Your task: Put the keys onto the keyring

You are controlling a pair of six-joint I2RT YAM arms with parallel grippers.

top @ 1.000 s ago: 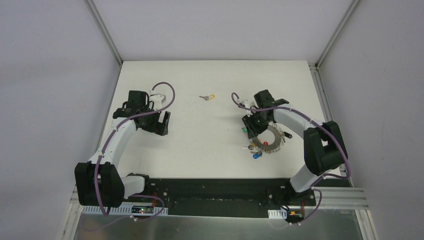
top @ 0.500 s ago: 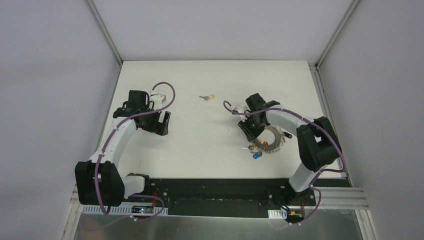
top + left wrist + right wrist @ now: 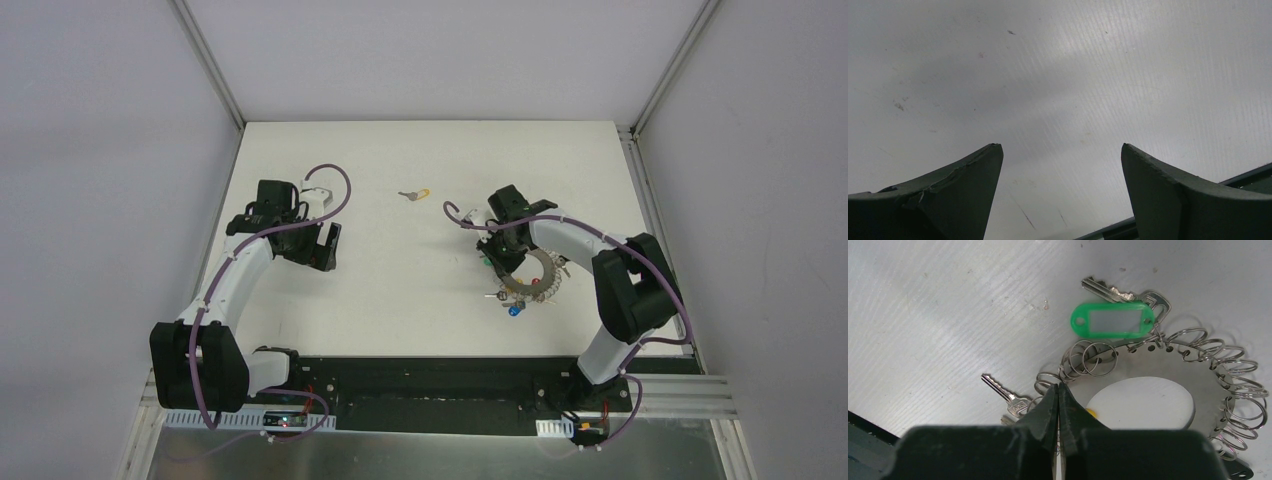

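Leftward first: left gripper (image 3: pixel 325 247), a black two-finger claw, released and spread wide, holding nothing, low over the white table (image 3: pixel 400 300). Further right, toward the far middle of the table: one small silver key with a yellow head (image 3: pixel 415 194), lying flat, well apart from both claws and not yet on any ring.

Right again: right gripper (image 3: pixel 1058 387), clenched tight, tips pressed together with no gap showing, down at the left rim of the large flat grey metal keyring (image 3: pixel 1198 385), in among its small silver wire loops (image 3: pixel 1093 357). Cannot tell whether a thin loop sits pinched between the tips or merely beside them. Keyring flat on the table close to the right arm, with a silver key on a green plastic tag (image 3: pixel 1112 320) at its left edge and a plain silver key (image 3: pixel 998 388) just left of the fingertips.

Risks from here, as a judgement:
- Slipping off, given so little wire to bite on.
- Dragging or tilting the whole ring if only one loop is caught.
- Snagging neighbouring loops and tangling them.
- Leaving the yellow key stranded unless the idle left claw fetches it.
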